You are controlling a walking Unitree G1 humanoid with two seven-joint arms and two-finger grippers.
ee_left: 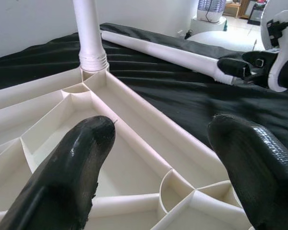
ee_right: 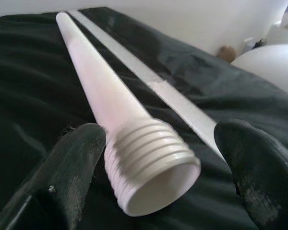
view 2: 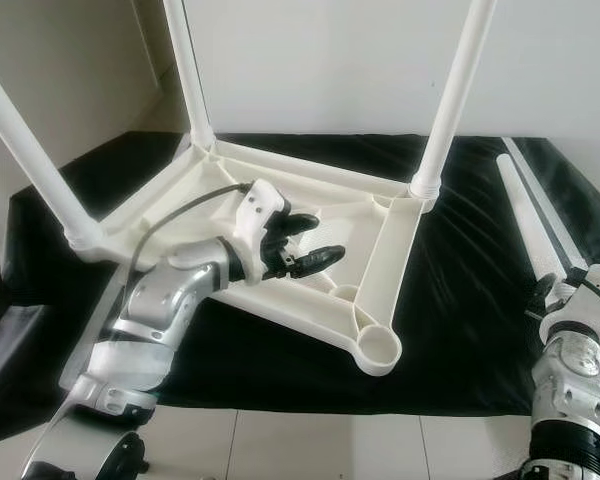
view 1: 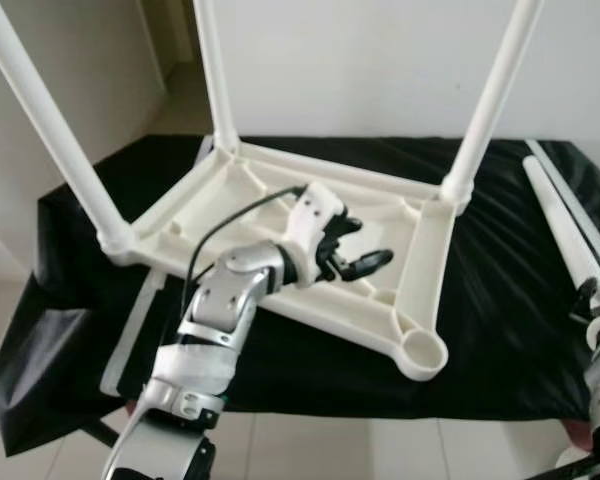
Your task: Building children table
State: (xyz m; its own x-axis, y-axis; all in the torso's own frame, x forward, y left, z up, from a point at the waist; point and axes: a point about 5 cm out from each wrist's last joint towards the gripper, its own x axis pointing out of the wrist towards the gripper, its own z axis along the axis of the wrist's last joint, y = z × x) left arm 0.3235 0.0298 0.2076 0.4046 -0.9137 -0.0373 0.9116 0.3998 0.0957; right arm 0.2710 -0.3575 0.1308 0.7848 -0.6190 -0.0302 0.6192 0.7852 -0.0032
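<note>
White tabletop (view 1: pixel 280 215) upside-down, three legs on — both pincers open, fourth leg (ee_right: pixel 110 105) loose.

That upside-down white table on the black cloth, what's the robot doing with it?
It is putting a children's table together. The tabletop lies upside down with three legs already screwed in; one corner socket is empty. The left gripper hovers open over the ribbed underside. The right gripper, jaws open, sits around the threaded end of the loose fourth leg, not yet clamped.
</note>
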